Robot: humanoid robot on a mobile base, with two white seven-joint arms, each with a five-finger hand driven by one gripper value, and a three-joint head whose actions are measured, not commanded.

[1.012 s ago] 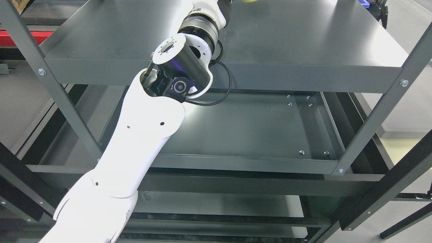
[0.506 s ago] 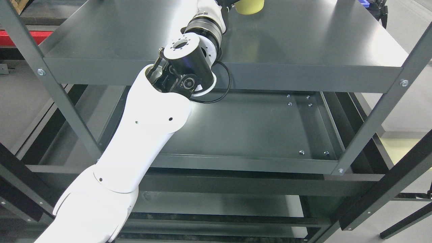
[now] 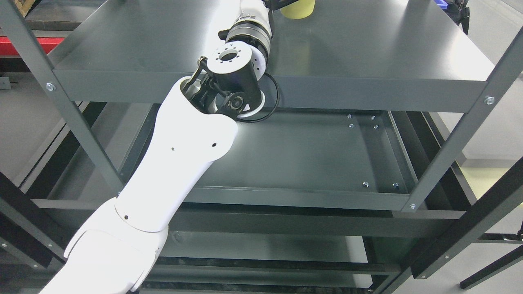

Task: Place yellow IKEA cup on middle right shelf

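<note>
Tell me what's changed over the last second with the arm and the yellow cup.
The left arm pushed further in over the upper shelf; its elbow rose. The yellow cup, a sliver a second ago, shows more at the top edge. The hand is cut off. Shelves unchanged.

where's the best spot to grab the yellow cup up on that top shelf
Only the lower part of the yellow cup shows at the top edge. It looks upright on the top shelf, with round walls. A side grip around the wall from the left, where the left arm reaches in, looks best. The rim is out of view.
</note>
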